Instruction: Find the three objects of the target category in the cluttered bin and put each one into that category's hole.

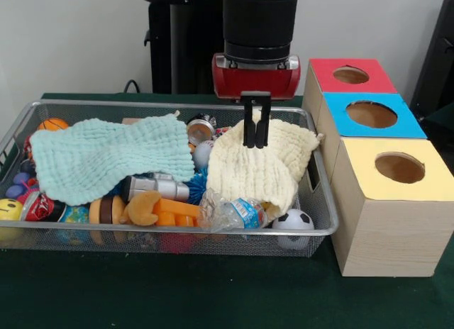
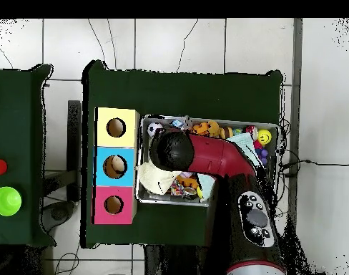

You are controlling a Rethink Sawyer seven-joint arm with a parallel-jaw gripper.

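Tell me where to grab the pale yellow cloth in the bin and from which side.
Probably from straight above, pinching a raised fold near the middle of the pale yellow cloth. It lies draped and bunched over other items, so the folds offer something to pinch. The gripper is already there.

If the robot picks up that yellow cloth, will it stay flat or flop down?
It will probably flop: the yellow cloth already sags in soft folds over the toys in the bin. It looks thin, so likely light. The gripper pinches it between near-closed fingers, so it should bunch and drape.

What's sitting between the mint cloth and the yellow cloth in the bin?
In the front view, a round silver metal object and a whitish ball show between the mint cloth and yellow cloth.
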